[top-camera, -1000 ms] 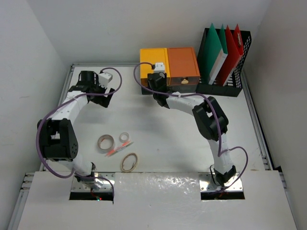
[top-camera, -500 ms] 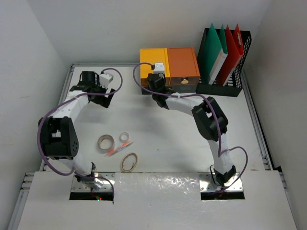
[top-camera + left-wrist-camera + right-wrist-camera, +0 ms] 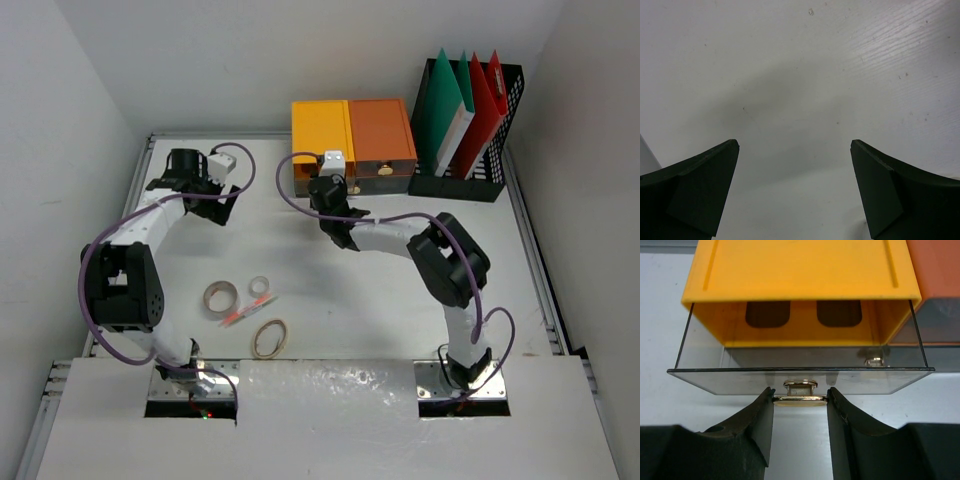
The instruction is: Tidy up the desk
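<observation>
The desk (image 3: 380, 290) is a white tabletop. A yellow drawer box (image 3: 320, 130) stands at its back, beside an orange one (image 3: 382, 135). In the right wrist view the yellow box (image 3: 800, 270) has its clear drawer (image 3: 740, 377) partly pulled out, and nothing shows inside it. My right gripper (image 3: 800, 401) is shut on the drawer's gold knob (image 3: 800, 399), one finger on each side. From above, the right gripper (image 3: 323, 185) sits just in front of that box. My left gripper (image 3: 224, 203) hangs open over bare desk at the far left, and nothing lies between its fingers (image 3: 700, 185).
Two tape rolls (image 3: 220, 297) (image 3: 260, 286), a tan ring (image 3: 270, 338) and a red pen (image 3: 248, 310) lie near the front left. A black file holder (image 3: 470, 110) with green and red folders stands at the back right. The orange box's drawer (image 3: 940, 320) is shut.
My right gripper closed on the knob and drew back toward the near side, and the clear drawer slid out with it. The left arm stayed put.
</observation>
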You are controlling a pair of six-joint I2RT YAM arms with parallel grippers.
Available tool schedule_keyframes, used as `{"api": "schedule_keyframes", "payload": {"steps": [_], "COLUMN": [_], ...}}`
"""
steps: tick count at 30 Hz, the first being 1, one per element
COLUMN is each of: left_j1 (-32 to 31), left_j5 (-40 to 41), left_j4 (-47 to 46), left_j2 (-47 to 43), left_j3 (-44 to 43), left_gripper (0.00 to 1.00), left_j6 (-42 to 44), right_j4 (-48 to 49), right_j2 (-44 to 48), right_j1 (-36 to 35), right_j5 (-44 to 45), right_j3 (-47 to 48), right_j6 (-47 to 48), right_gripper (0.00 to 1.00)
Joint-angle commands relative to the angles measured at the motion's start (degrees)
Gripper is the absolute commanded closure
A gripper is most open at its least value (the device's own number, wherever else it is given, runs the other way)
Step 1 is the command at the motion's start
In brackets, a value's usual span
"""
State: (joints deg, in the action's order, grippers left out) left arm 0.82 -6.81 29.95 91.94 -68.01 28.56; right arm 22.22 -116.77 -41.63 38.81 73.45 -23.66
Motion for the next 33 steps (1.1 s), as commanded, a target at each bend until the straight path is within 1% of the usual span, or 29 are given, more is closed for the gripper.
{"api": "schedule_keyframes", "payload": {"steps": [1, 9, 14, 15, 16, 17, 19, 20, 21, 22, 23, 24, 27, 28, 29, 31, 32, 33], "left_j1": [0.5, 0.5, 0.5, 0.5, 0.6, 0.5, 0.5, 0.5, 0.4, 0.4, 0.4, 0.3, -0.3, -1.9, -2.7, -7.0, -9.3, -13.9], "left_j5": [-0.1, -0.7, -1.1, -1.0, -0.9, -0.9, -0.8, -0.8, -1.0, -1.3, -1.8, -2.8, -4.0, -4.9, -5.5, -5.1, -4.4, -2.4], "left_j4": [-1.1, -0.3, 1.1, 1.5, 1.7, 2.1, 3.1, 3.5, 4.3, 5.0, 5.5, 6.7, 9.7, 10.6, 11.6, 14.4, 15.1, 15.6], "left_j2": [-1.1, -1.7, -2.8, -3.0, -3.3, -3.5, -4.5, -5.0, -6.3, -7.1, -9.1, -10.4, -15.8, -17.0, -19.4, -21.4, -22.9, -23.6], "left_j3": [-0.6, -1.2, -1.5, -1.5, -1.5, -1.7, -1.7, -1.7, -1.7, -1.6, -1.2, -0.9, 0.8, 1.3, 2.6, 4.5, 7.2, 8.9], "left_gripper": [0.07, 0.07, 0.07, 0.07, 0.07, 0.07, 0.07, 0.07, 0.07, 0.07, 0.07, 0.07, 0.1, 0.12, 0.19, 0.27, 0.33, 0.35], "left_j6": [-0.6, -1.0, -1.1, -1.0, -1.0, -1.0, -0.9, -0.8, -0.7, -0.4, 0.4, 1.1, 4.1, 5.0, 5.8, 8.6, 10.1, 10.4], "right_j4": [1.6, 2.0, 1.9, 2.0, 1.9, 1.7, 0.6, -1.0, -2.0, -3.0, -4.4, -4.5, -5.5, -6.5, -8.3, -10.8, -13.3, -14.3], "right_j2": [3.8, 8.5, 11.2, 11.6, 11.7, 11.7, 11.7, 11.8, 12.1, 12.5, 14.3, 15.4, 21.6, 23.2, 25.0, 29.9, 31.5, 34.6], "right_j1": [-1.6, -4.3, -5.7, -5.9, -6.0, -6.0, -6.0, -6.0, -6.0, -6.0, -6.0, -6.0, -6.0, -6.0, -6.0, -6.0, -5.9, -5.9], "right_j5": [0.0, -1.5, -3.2, -3.6, -4.0, -4.6, -6.2, -6.9, -8.4, -9.3, -10.2, -12.7, -16.6, -18.8, -19.8, -21.5, -21.8, -21.9], "right_j3": [-3.5, -11.0, -14.0, -14.4, -14.6, -14.6, -14.0, -13.8, -13.3, -13.3, -13.8, -15.4, -18.9, -20.7, -21.6, -24.0, -24.8, -26.4], "right_j6": [-1.7, -4.1, -5.3, -5.5, -6.0, -6.3, -6.5, -6.5, -6.3, -6.1, -5.9, -4.9, -3.4, -2.5, -1.7, 0.6, 1.5, 3.3], "right_gripper": [1.0, 1.0, 0.93, 0.89, 0.83, 0.71, 0.59, 0.51, 0.38, 0.33, 0.22, 0.18, 0.15, 0.15, 0.14, 0.13, 0.14, 0.16]}}
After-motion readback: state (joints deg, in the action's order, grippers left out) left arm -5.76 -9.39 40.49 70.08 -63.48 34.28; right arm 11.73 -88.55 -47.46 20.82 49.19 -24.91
